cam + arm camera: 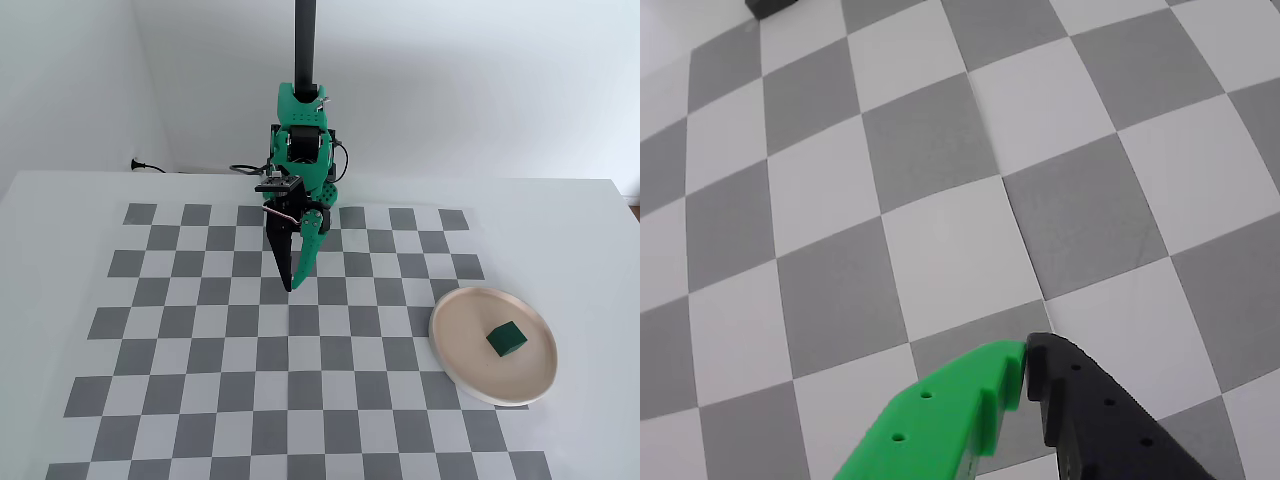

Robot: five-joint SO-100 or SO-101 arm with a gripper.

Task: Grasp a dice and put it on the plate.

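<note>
In the fixed view a small dark green dice lies on the round pale beige plate at the right of the checkerboard. My gripper hangs over the board's middle, toward the back, well apart from the plate, pointing down. In the wrist view its green finger and black finger meet at the tips, shut with nothing between them. The dice and plate are out of the wrist view.
The grey and white checkerboard mat covers the white table. The arm's base and cables stand at the back edge. A dark object shows at the top left corner of the wrist view.
</note>
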